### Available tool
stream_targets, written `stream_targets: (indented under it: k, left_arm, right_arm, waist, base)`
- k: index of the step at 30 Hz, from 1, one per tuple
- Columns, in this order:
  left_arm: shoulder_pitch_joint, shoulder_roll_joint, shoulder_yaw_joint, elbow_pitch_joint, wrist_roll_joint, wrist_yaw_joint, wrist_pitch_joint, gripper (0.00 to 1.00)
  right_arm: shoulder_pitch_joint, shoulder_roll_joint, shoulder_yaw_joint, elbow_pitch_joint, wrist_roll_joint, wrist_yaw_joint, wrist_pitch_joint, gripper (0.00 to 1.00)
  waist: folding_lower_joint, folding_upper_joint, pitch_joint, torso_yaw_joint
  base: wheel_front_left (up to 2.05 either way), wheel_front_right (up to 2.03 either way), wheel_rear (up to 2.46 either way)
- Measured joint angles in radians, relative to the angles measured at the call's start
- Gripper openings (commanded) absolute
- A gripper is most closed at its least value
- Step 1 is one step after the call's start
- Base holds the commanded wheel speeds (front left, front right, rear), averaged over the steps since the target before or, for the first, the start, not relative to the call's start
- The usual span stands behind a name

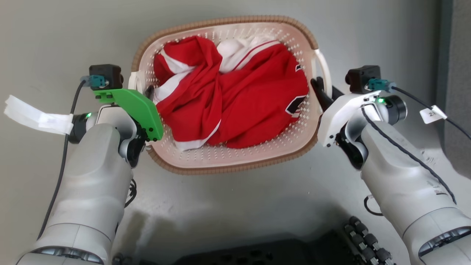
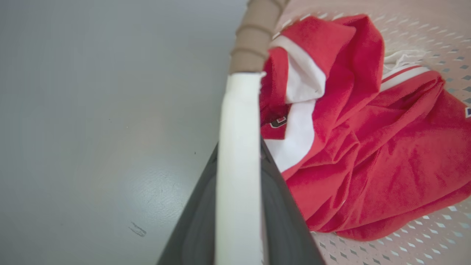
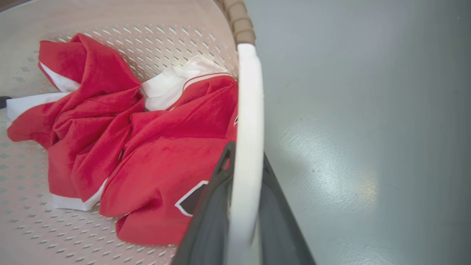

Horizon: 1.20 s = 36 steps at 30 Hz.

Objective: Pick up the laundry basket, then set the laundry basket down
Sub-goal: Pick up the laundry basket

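The laundry basket (image 1: 220,170) is gripped for pick-up, its left handle (image 2: 239,147) and right handle (image 3: 248,110) clamped between shut jaws — a level lift is needed.

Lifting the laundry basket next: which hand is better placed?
Neither leads. The left hand and the right hand each have a white loop handle of the laundry basket between their fingers, so a level lift likely needs both.
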Motion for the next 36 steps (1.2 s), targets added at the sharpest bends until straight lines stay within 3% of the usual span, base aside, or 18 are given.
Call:
stream_targets:
  k: [22,36]
  left_arm:
    - [0.036,0.004,-0.041,0.084,-0.184,-0.001,0.201,0.00]
    - [0.118,0.012,-0.063,0.122,-0.271,0.000,0.296,0.00]
  right_arm:
    - [0.005,0.015,0.116,0.111,0.218,0.000,0.233,0.00]
    - [0.066,0.020,0.170,0.118,0.337,0.000,0.385,0.00]
  waist:
    - [0.0000,0.0000,-0.293,-0.033]
    - [-0.0001,0.0000,-0.508,-0.051]
  base:
    - [0.00,0.00,0.00]
    - [0.00,0.00,0.00]
